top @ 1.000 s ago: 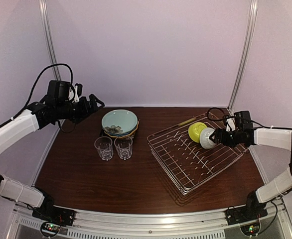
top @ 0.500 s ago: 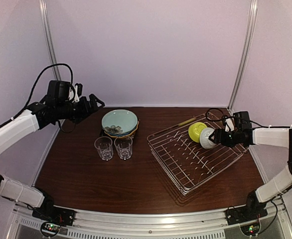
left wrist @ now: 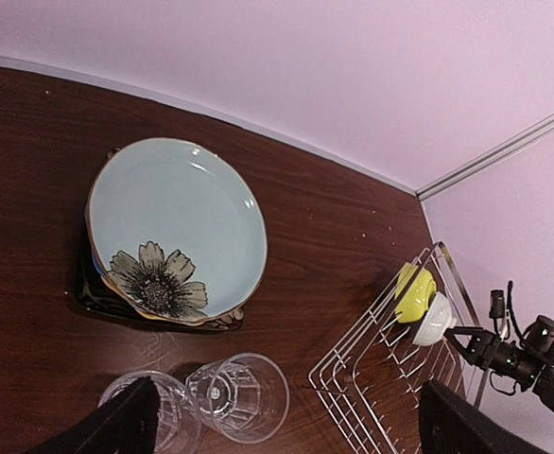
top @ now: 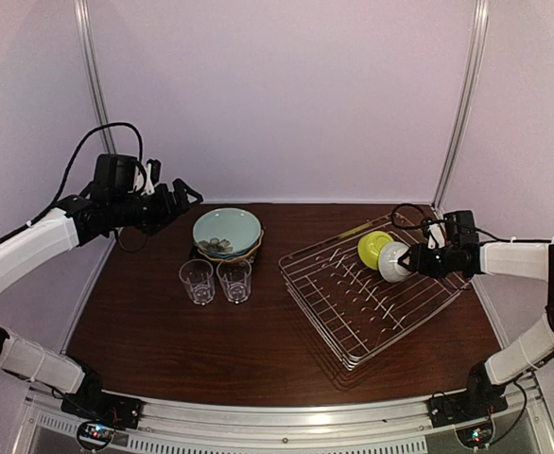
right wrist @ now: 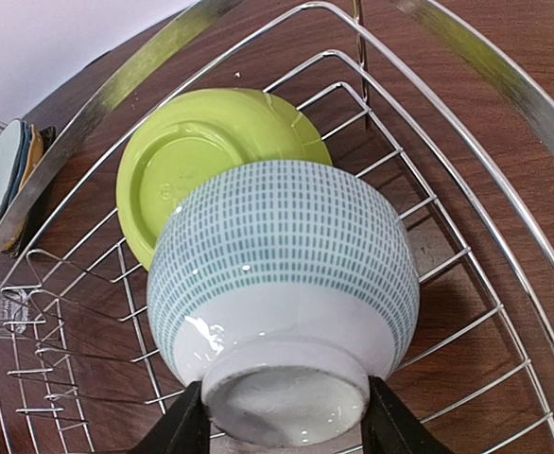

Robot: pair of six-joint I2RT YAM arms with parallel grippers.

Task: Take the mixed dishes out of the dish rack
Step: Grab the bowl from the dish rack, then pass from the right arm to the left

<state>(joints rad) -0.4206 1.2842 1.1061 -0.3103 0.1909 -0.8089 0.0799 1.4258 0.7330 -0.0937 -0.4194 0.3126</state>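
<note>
Right claw (top: 412, 260) closed on bowl (top: 391, 263), two glasses (top: 197, 281)

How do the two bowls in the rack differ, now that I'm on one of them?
The white bowl carries a grid of teal dashes; the yellow-green bowl is plain. The right claw is shut on the white bowl's foot ring; the yellow-green bowl is ungripped. The white bowl sits nearer the claw, with the yellow-green bowl behind it, partly hidden. Both stand on edge in the dish rack, bases toward the claw.

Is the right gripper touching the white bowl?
Touching. Right wrist view: the right gripper clamps the white bowl at its foot, a finger against each side.
</note>
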